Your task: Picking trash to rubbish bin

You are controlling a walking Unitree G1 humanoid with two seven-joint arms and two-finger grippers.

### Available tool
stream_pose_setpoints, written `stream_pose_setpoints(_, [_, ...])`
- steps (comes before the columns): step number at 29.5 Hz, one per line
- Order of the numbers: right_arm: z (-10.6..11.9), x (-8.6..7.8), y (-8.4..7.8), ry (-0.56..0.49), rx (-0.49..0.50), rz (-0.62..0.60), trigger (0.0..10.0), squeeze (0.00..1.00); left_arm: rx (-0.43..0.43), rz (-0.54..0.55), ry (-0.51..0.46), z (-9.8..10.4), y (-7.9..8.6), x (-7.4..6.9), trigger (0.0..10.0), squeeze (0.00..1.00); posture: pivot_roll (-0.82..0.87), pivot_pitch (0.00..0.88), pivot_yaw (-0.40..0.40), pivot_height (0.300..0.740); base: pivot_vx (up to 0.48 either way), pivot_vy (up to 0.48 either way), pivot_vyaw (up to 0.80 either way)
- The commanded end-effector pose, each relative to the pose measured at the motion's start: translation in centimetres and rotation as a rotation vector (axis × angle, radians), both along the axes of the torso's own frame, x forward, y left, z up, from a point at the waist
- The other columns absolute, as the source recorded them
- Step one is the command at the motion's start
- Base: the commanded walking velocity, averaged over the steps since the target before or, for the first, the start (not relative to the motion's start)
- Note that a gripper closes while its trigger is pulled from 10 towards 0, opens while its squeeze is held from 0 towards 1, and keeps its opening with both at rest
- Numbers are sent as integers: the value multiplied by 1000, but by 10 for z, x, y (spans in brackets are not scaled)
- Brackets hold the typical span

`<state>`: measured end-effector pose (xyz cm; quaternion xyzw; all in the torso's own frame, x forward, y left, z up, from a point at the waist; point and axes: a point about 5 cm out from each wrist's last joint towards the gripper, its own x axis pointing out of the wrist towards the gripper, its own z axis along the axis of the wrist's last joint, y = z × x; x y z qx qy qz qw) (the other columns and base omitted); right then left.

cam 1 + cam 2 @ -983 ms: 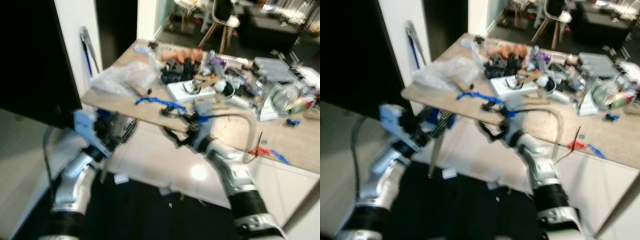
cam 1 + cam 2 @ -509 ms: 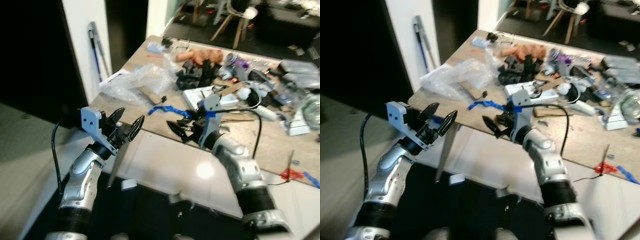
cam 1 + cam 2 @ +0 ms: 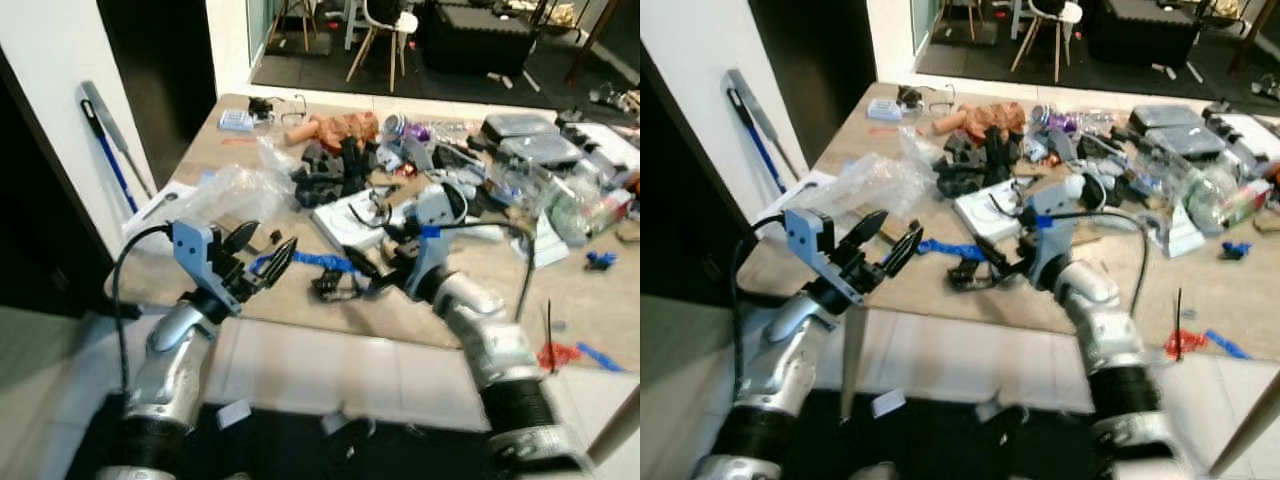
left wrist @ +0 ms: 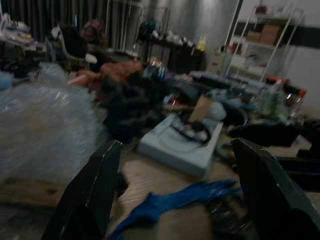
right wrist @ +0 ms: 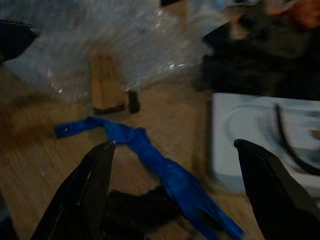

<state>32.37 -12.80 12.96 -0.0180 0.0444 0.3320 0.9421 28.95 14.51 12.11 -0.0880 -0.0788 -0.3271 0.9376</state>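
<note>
A twisted, crumpled blue strip (image 5: 150,157) lies flat on the desk (image 3: 300,300) between my spread left hand (image 3: 262,258) and spread right hand (image 3: 372,272).

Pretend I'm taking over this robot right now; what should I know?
Left gripper: open, empty, raised at the table's near left edge.
Right gripper: open, empty, low over the table beside the blue strip.
Trash candidates: the blue strip and a small black tangle lie between the grippers; a crumpled clear plastic bag sits behind the left gripper. The wooden table is crowded with other clutter.
Done: nothing picked up yet.
Left: grab a piece, probably the blue strip, then find the bin.
</note>
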Motion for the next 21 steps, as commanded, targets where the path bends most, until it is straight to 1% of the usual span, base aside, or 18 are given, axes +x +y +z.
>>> stream_pose_setpoints(1, [0, -1, -10, 10, -43, 1, 10000, 0, 40, -33, -21, 1, -1, -3, 10000, 0, 8, 0, -36, 740, 0, 0, 0])
stream_pose_setpoints(2, [0, -1, -13, 15, -61, 10, 10000, 0, 63, -45, -24, 1, -1, -4, 10000, 0, 8, 0, -36, 740, 0, 0, 0])
stream_pose_setpoints(3, [-1, -1, -19, 34, -84, 25, 10000, 0, 104, -61, -25, -1, 0, -6, 10000, 0, 8, 0, -36, 740, 0, 0, 0])
stream_pose_setpoints(6, [-2, 1, -26, 61, -91, 34, 10000, 0, 144, -74, -22, -2, 1, -7, 10000, 0, 8, 0, -36, 740, 0, 0, 0])
stream_pose_setpoints(7, [-2, 1, -26, 61, -91, 34, 10000, 0, 144, -74, -22, -2, 1, -7, 10000, 0, 8, 0, -36, 740, 0, 0, 0])
stream_pose_setpoints(8, [-4, 1, -34, 90, -116, 47, 10000, 0, 176, -89, -27, -2, 3, -8, 10000, 0, 8, 0, -36, 740, 0, 0, 0])
stream_pose_setpoints(9, [-5, 0, -39, 108, -132, 57, 10000, 0, 192, -96, -31, -2, 4, -9, 10000, 0, 8, 0, -36, 740, 0, 0, 0])
stream_pose_setpoints(10, [-5, 0, -39, 108, -132, 57, 10000, 0, 192, -96, -31, -2, 4, -9, 10000, 0, 8, 0, -36, 740, 0, 0, 0])
stream_pose_setpoints(11, [-9, -4, -48, 146, -190, 107, 10000, 0, 217, -107, -34, -2, 6, -10, 10000, 0, 8, 0, -36, 740, 0, 0, 0])
stream_pose_setpoints(12, [-9, -4, -48, 146, -190, 107, 10000, 0, 217, -107, -34, -2, 6, -10, 10000, 0, 8, 0, -36, 740, 0, 0, 0])
stream_pose_setpoints(16, [-8, -10, -65, 185, -242, 158, 10000, 0, 234, -112, -40, -1, 11, -11, 10000, 0, 12, 0, -31, 740, 0, 0, 0])
stream_pose_setpoints(18, [-8, -10, -67, 188, -246, 163, 10000, 0, 236, -113, -40, -1, 11, -11, 10000, 0, 12, 0, -31, 740, 0, 0, 0])
stream_pose_setpoints(21, [-7, -8, -75, 172, -310, 155, 10000, 0, 245, -133, -37, -1, 11, -13, 10000, 0, 14, 0, -29, 740, 0, 0, 0])
